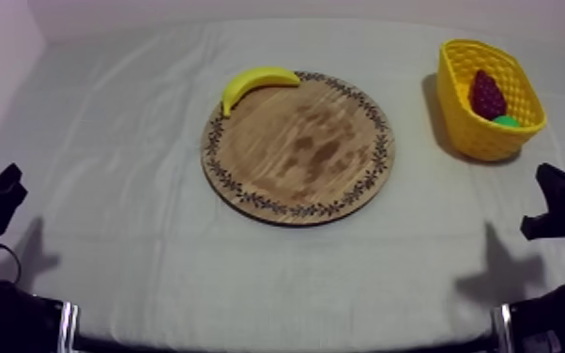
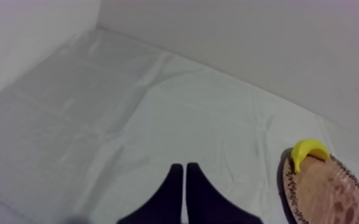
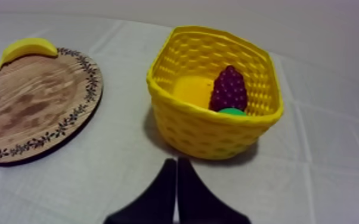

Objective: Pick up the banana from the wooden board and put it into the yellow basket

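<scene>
Left gripper: fingers pressed together into a wedge, nothing held, over bare worktop. Right gripper: same, closed and empty. Banana lies across the far rim of the wooden board, partly overhanging it. It's ahead of the left gripper, off to its right, and well apart from both grippers. Yellow basket is near, just ahead of the right gripper. Inside, grapes, and the near wall hides most of a green thing, kind unclear.

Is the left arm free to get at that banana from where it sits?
Probably yes. The banana lies uncovered on the far rim of the wooden board, toward the left gripper, with only bare cloth between them.
</scene>
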